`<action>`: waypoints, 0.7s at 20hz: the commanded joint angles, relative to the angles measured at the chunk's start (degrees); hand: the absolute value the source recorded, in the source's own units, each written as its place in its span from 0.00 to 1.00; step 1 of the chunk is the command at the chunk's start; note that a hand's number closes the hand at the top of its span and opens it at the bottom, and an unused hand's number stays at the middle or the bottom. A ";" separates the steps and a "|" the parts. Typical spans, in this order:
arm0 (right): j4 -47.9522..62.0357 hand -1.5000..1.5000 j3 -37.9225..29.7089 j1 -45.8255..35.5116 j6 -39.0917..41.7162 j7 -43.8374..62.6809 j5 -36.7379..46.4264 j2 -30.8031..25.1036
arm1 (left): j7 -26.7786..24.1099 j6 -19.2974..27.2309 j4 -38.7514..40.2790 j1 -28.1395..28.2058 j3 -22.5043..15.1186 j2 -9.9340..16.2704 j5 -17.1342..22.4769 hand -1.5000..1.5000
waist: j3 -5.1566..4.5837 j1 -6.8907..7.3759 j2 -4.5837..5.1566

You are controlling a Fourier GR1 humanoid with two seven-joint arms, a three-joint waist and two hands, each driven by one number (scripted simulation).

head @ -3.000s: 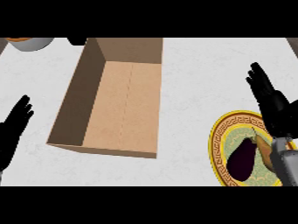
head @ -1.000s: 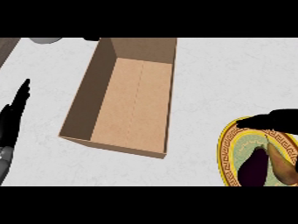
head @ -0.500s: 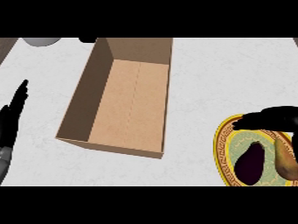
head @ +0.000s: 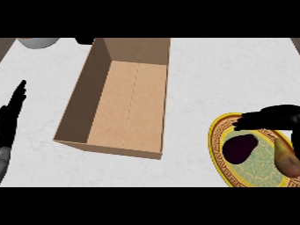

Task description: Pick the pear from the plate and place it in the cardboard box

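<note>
Right hand (head: 279,117) curls its fingers above the tan pear (head: 286,159) on the yellow-rimmed round plate (head: 218,151), holding nothing; left hand (head: 3,125) rests straight-fingered beside the open brown cardboard box (head: 123,99).

Pear (head: 287,159): elongated, yellow-brown with a reddish tint at its lower end. It lies on its side on the plate (head: 218,151), narrow end toward the curled fingers (head: 269,117) of the right hand (head: 283,117), just below them and beside the thumb; contact cannot be confirmed.

Plate: round, yellow rim with a dark key pattern, pale green centre. Its upper rim sits under the fingers.

Cardboard box (head: 123,99): plain brown, rectangular, open at the top, upright. It stands left of the fingers, well apart, with its long axis running away from the viewer
</note>
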 commanded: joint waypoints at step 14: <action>-5.34 0.00 7.08 -0.74 8.15 -5.96 -1.37 -2.71 | -0.21 -1.38 -1.82 3.82 2.97 0.98 -0.73 0.50 | 0.10 -1.23 -0.42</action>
